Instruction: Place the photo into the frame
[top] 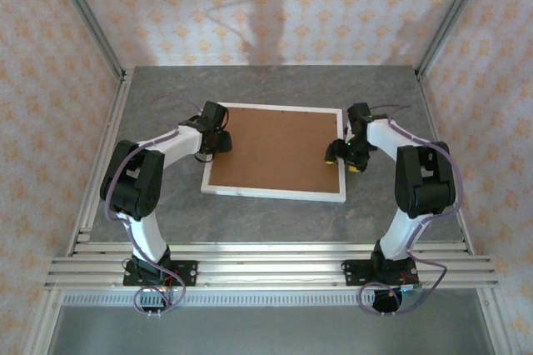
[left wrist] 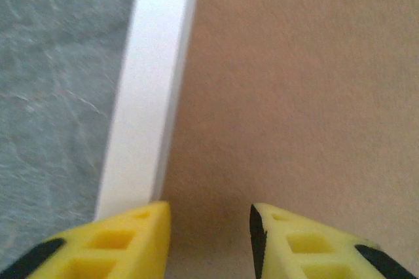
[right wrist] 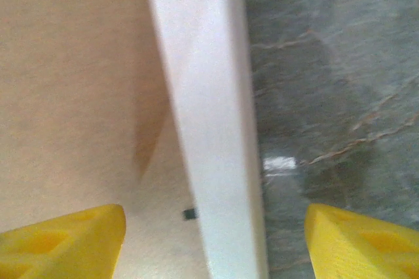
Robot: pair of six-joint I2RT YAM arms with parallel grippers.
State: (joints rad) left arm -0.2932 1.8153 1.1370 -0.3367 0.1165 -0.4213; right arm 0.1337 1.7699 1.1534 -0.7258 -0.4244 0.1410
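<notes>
The white frame (top: pixel 275 194) lies flat in the middle of the table, and a plain brown backing board (top: pixel 279 148) fills its opening. The photo is hidden. My left gripper (top: pixel 223 143) hovers low over the frame's left side. In the left wrist view it (left wrist: pixel 211 226) is open, its yellow fingers (left wrist: pixel 131 243) over the board (left wrist: pixel 294 82) just inside the white rail (left wrist: pixel 147 95). My right gripper (top: pixel 340 155) is at the frame's right side. It (right wrist: pixel 216 240) is open and straddles the white rail (right wrist: pixel 209 128), with one finger over the board (right wrist: pixel 72 82) and the other over the table.
The grey marbled tabletop (top: pixel 275 222) surrounds the frame, with metal rails along the near edge and patterned walls behind. In the right wrist view a small dark tab (right wrist: pixel 190 213) sits on a paler strip beside the rail.
</notes>
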